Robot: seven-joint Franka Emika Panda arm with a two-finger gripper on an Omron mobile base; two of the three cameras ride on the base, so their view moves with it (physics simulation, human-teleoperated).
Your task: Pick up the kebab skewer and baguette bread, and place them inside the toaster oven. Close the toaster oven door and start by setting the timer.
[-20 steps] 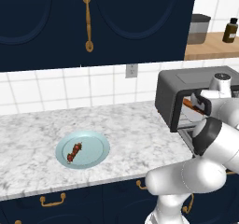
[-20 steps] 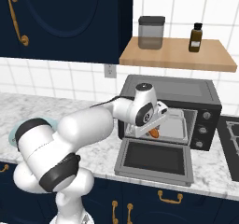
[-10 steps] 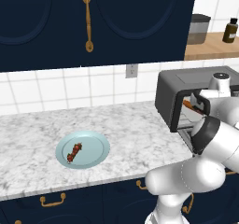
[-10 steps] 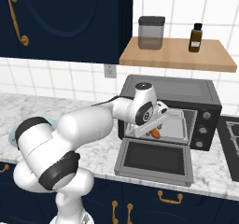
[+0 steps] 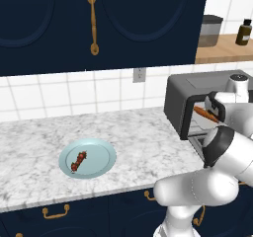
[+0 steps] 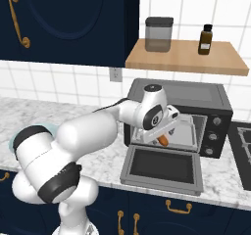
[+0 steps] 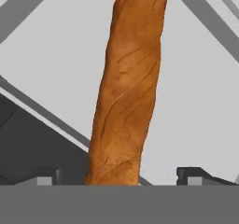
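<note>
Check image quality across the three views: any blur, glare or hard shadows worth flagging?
Left base view: sharp, flat even light, faint shadow under the plate. Right base view: crisp, no glare on the toaster oven door. Hand view: baguette bread looms very close, its crust lines soft but readable; no motion blur.

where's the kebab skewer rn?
The kebab skewer lies on the light blue plate on the marble counter, left of the toaster oven in the left base view.
</note>
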